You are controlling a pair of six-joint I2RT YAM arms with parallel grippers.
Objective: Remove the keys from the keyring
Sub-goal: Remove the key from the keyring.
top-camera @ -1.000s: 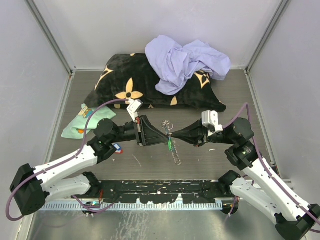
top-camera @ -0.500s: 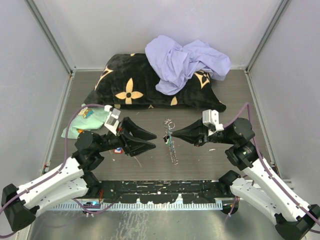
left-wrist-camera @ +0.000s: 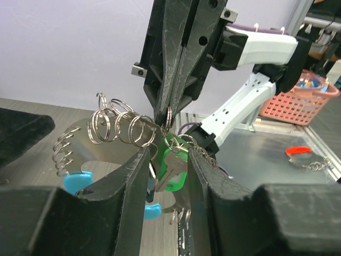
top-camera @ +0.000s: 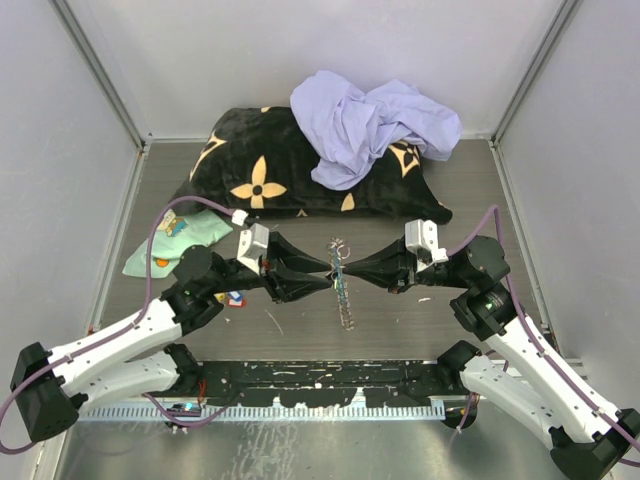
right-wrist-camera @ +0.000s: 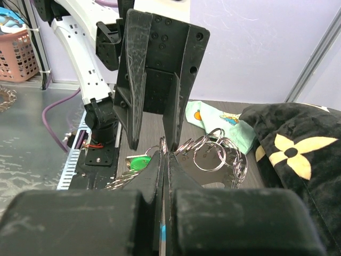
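Black pillow (top-camera: 300, 170) walls off rear; left hand (top-camera: 325, 279), right hand (top-camera: 343, 272) crowd centre at keyring (top-camera: 335, 248); cloth (top-camera: 175, 245) left.

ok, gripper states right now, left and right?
Left gripper: open, jaws either side of the green-tagged key.
Right gripper: closed, pinching a ring of the keyring.

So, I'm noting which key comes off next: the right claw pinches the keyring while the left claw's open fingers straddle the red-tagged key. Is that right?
Not quite: the tag is green, not red. The left wrist view shows the green-tagged key between the open fingers of the left claw, while the right claw pinches the keyring.
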